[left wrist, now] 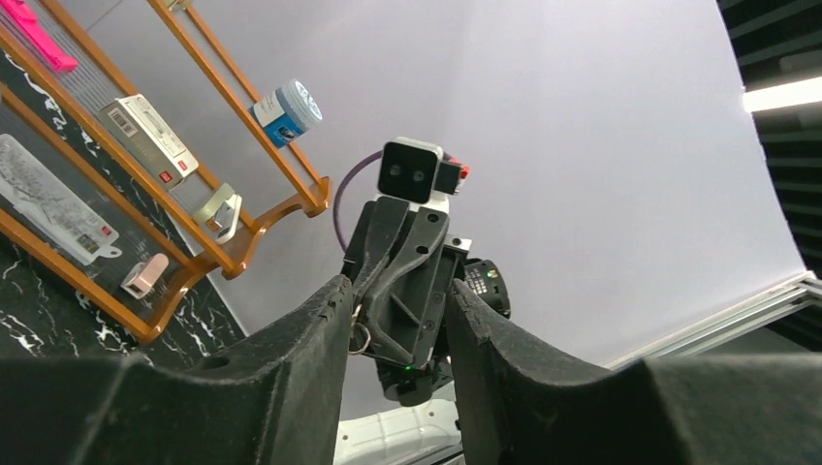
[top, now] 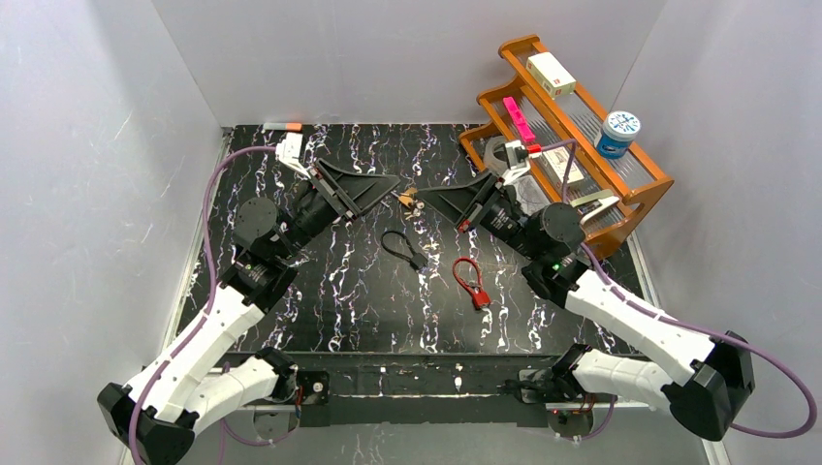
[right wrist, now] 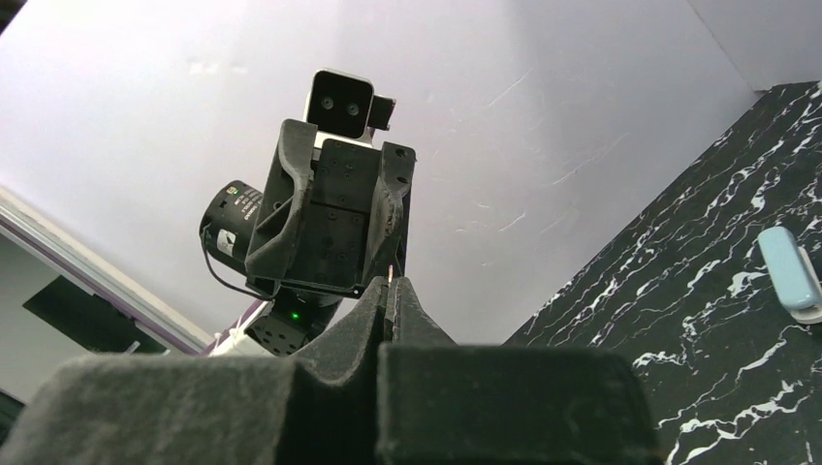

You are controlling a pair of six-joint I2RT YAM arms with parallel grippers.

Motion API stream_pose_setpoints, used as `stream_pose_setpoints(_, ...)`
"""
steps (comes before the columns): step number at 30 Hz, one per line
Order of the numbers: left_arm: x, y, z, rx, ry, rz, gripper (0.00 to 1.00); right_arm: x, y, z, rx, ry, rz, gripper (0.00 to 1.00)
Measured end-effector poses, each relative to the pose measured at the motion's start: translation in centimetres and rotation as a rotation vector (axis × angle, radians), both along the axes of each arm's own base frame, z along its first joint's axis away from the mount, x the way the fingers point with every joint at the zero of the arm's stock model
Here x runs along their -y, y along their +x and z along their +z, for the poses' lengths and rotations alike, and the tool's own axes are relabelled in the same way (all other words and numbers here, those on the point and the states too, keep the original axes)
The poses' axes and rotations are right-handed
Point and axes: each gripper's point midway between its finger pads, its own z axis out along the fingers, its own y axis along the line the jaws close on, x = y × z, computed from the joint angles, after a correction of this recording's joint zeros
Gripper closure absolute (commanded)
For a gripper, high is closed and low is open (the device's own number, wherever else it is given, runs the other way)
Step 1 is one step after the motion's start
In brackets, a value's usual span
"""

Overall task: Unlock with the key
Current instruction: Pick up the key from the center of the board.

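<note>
My two grippers face each other tip to tip above the back middle of the table. Small brass-coloured pieces (top: 408,199) hang between the two tips. My right gripper (top: 423,199) (right wrist: 390,283) is shut, and a thin metal sliver, the key (right wrist: 390,275), pokes out of its tips. My left gripper (top: 396,182) (left wrist: 399,286) has its jaws partly apart with nothing gripped between them. A key ring (left wrist: 361,335) shows just past the left finger. A red cable lock (top: 471,281) and a black cable lock (top: 403,245) lie on the marble tabletop in front of both grippers.
A wooden shelf (top: 648,184) stands at the back right, close behind my right arm. It carries a white box (top: 551,74), a pink item (top: 517,118) and a blue-lidded jar (top: 617,134). White walls close in the back and sides. A pale blue object (right wrist: 790,273) lies near the table edge.
</note>
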Motion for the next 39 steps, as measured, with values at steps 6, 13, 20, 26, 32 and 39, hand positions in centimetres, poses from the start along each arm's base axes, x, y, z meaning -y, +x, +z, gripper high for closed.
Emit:
stream_pose_setpoints(6,-0.1,0.2,0.0,-0.024,-0.028,0.004,0.61,-0.5,0.1,0.1,-0.017,0.024,0.027,0.99)
stream_pose_setpoints(13,-0.1,0.3,-0.1,-0.028,-0.031,0.009,0.60,-0.5,-0.2,1.0,-0.001,0.063,0.047,0.99)
stream_pose_setpoints(20,0.7,0.5,-0.8,-0.031,-0.011,-0.025,0.68,-0.6,-0.1,1.1,-0.005,0.064,0.044,0.99)
stream_pose_setpoints(26,1.3,0.5,-1.3,-0.035,0.006,-0.054,0.81,-0.9,0.3,0.7,-0.019,0.058,0.041,0.99)
stream_pose_setpoints(32,1.2,0.3,-0.9,-0.012,-0.002,-0.056,0.99,-0.9,0.4,0.8,-0.032,0.069,0.042,0.99)
stream_pose_setpoints(39,1.2,0.4,-1.1,0.010,0.022,-0.045,0.94,-0.8,0.5,0.8,-0.041,0.074,0.039,0.99)
